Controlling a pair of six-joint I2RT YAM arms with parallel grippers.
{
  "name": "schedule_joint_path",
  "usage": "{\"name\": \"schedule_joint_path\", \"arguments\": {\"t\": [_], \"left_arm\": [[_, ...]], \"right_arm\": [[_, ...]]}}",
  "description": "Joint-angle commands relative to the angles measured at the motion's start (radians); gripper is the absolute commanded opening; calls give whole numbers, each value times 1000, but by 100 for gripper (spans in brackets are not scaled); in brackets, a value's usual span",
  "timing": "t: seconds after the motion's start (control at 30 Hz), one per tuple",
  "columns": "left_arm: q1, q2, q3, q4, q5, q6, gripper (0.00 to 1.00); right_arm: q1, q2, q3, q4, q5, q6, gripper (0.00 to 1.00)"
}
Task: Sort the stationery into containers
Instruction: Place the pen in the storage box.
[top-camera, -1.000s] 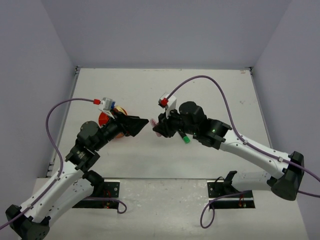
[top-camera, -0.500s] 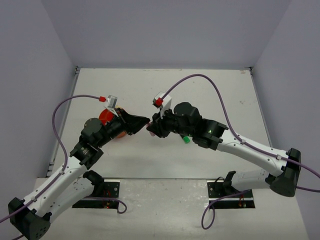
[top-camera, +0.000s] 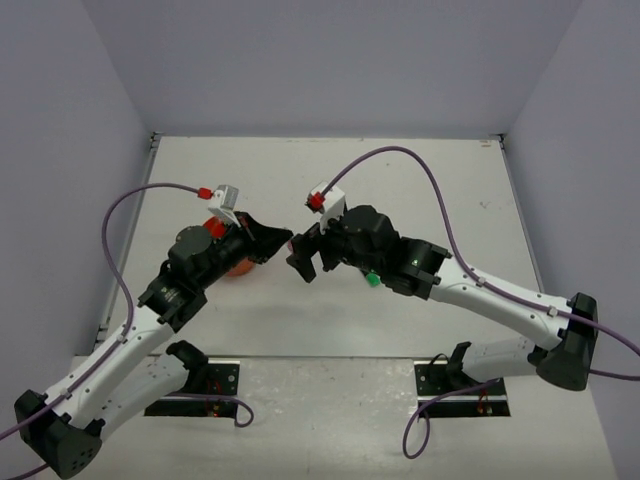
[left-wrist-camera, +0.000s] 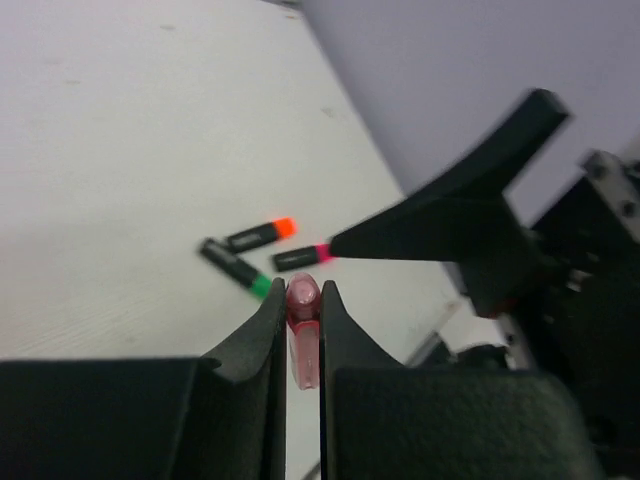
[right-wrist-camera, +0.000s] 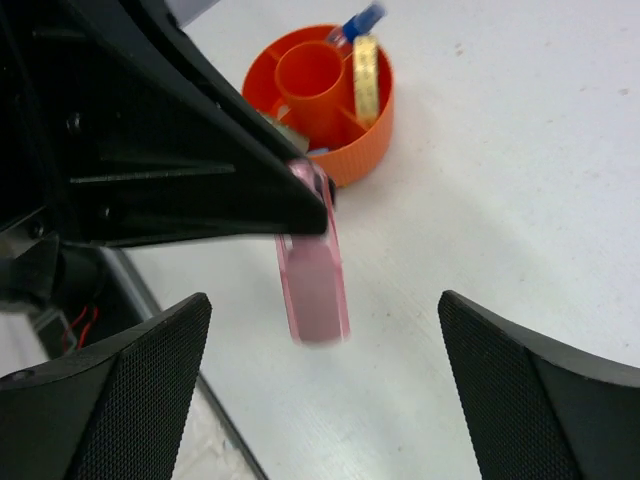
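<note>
I have the pink bar (left-wrist-camera: 303, 345) pinched in the left gripper (left-wrist-camera: 300, 292), with the right gripper (right-wrist-camera: 322, 330) wide. The orange tub (right-wrist-camera: 360, 160) at nine o'clock holds a few pieces of stationery; three highlighters (left-wrist-camera: 240, 268) wait.

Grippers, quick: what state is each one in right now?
Left gripper: closed on the pink bar.
Right gripper: open, holding nothing.

The left claw (left-wrist-camera: 298, 297) pinches a pink bar (left-wrist-camera: 303, 352), with three highlighters (left-wrist-camera: 258, 236) lying on the table (left-wrist-camera: 120, 150) beyond.
</note>
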Motion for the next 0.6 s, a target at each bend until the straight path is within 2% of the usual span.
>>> {"name": "schedule_joint_path", "arguments": {"t": [0.0, 0.07, 0.27, 0.57], "left_arm": [[3, 20, 106, -296, -585, 122, 0], [3, 47, 108, -302, -706, 131, 0], [4, 146, 76, -238, -911, 138, 0], [5, 146, -19, -181, -969, 89, 0]], "right_arm": [[2, -110, -105, 9, 243, 77, 99], [0, -165, -154, 10, 302, 88, 99], [-9, -262, -237, -14, 322, 97, 99], [-9, -304, -297, -71, 329, 108, 99]]}}
